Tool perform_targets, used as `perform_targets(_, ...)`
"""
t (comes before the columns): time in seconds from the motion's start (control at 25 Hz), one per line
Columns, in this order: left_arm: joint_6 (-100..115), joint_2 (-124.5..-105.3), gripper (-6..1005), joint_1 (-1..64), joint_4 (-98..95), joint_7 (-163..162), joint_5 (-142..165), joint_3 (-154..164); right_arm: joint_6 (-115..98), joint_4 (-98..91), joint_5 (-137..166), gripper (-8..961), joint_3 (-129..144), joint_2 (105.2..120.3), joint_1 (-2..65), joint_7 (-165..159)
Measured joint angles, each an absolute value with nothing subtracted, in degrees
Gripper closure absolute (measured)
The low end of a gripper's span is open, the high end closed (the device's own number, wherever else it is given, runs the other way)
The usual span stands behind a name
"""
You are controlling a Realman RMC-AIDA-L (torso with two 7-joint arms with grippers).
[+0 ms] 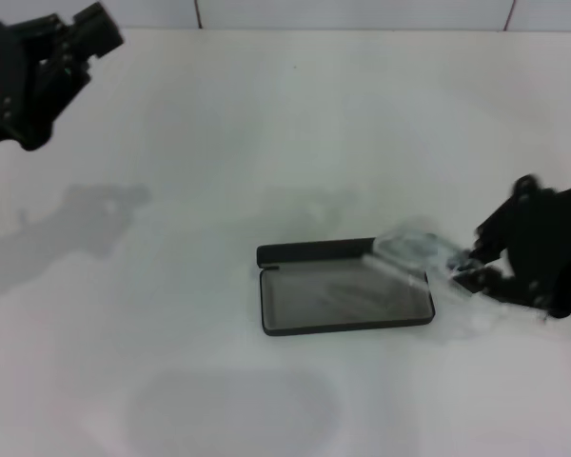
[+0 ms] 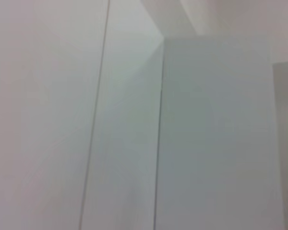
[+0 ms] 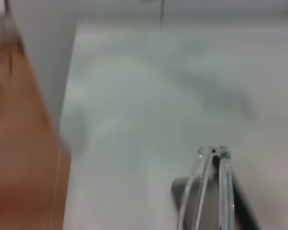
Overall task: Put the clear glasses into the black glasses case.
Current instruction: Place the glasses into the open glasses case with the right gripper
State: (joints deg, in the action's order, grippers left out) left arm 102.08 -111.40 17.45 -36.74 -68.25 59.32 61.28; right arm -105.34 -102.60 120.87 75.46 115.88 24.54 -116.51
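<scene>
The black glasses case (image 1: 333, 297) lies open in the middle of the white table, its lid (image 1: 314, 253) standing along the far side and the grey lining showing. My right gripper (image 1: 471, 271) is just off the case's right end, shut on the clear glasses (image 1: 414, 249), which hang tilted over the case's far right corner. In the right wrist view the clear glasses (image 3: 213, 187) stick out over one dark end of the case (image 3: 182, 189). My left gripper (image 1: 71, 38) is parked high at the far left, nearly shut and holding nothing.
The white table (image 1: 266, 143) carries nothing else. A tiled wall runs behind its far edge. The right wrist view shows the table's side edge with brown floor (image 3: 24, 158) beyond. The left wrist view shows only pale wall panels (image 2: 206, 134).
</scene>
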Motion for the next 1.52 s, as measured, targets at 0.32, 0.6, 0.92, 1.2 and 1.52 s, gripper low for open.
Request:
perform_targets(0.32, 102.63, -112.69, 933, 15.42, -36.25, -66.27, 59.81, 59.45, -96.96, -109.29, 144.42, 809, 104.67, 116.11, 30.82, -132.86)
perform_targets(0.6, 102.66, -113.64, 934, 15.0, -35.96, -65.53, 60.16, 59.33, -91.19, -109.02, 151.81, 808, 118.12, 116.14, 32.17, -136.09)
perform_targets(0.92, 102.73, -114.43, 934, 15.42, -33.76, -63.62, 60.13, 59.28, -86.22, -107.83, 158.4, 807, 126.77, 116.17, 32.09, -137.81)
perform_targets(1.2, 102.75, -114.59, 935, 15.56, -33.39, -63.46, 59.88, 59.24, -82.01, -105.16, 162.11, 806, 129.13, 116.19, 32.05, -138.17)
perform_targets(1.52, 102.71, -114.71, 934, 15.74, -33.22, -63.31, 59.82, 58.97, -78.38, -102.33, 163.17, 805, 129.52, 116.19, 32.41, -137.67)
